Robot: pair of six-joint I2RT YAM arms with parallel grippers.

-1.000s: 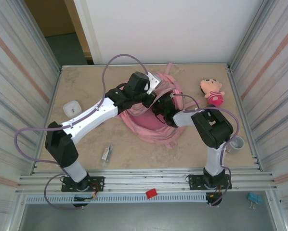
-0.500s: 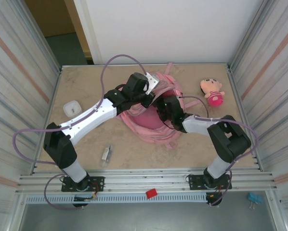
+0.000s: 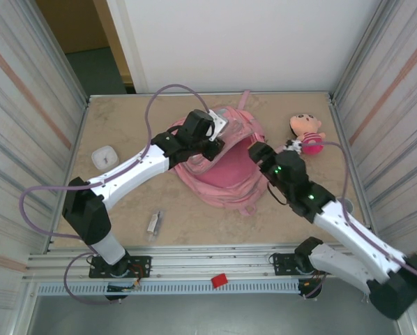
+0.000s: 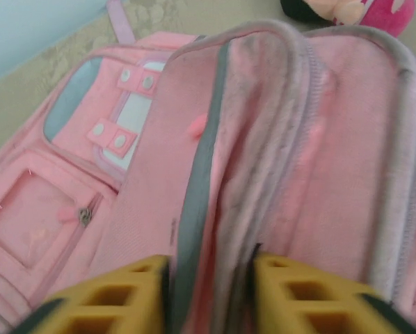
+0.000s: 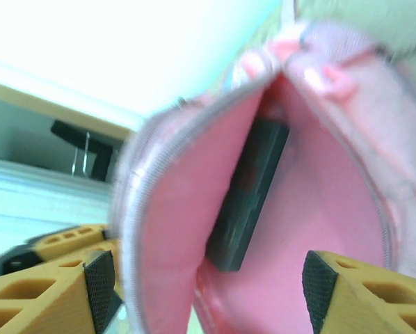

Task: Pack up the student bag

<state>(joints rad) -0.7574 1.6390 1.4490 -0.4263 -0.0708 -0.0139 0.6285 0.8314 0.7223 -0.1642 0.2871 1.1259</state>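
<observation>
The student bag (image 3: 222,174), a large pink backpack, lies in the middle of the table with its main compartment gaping. My left gripper (image 3: 214,144) sits at the bag's upper rim. In the left wrist view the bag's (image 4: 319,139) folded rim fabric runs between the left gripper's (image 4: 211,278) yellow fingers, which stand apart with a dark slit beside the right one. My right gripper (image 3: 254,149) hangs just off the bag's right side, open and empty. The right gripper (image 5: 208,285) faces the bag's (image 5: 333,209) mouth, where a flat dark item (image 5: 250,195) stands inside.
A small doll (image 3: 306,132) in a pink dress lies at the back right and also shows in the left wrist view (image 4: 361,8). A white box (image 3: 105,156) rests at the left. A small tube (image 3: 154,222) lies near the front edge. A cup (image 3: 342,208) stands behind the right arm.
My right arm has drawn back out of the bag to the right, its jaws wider. The left gripper's jaws have loosened on the bag's rim.
</observation>
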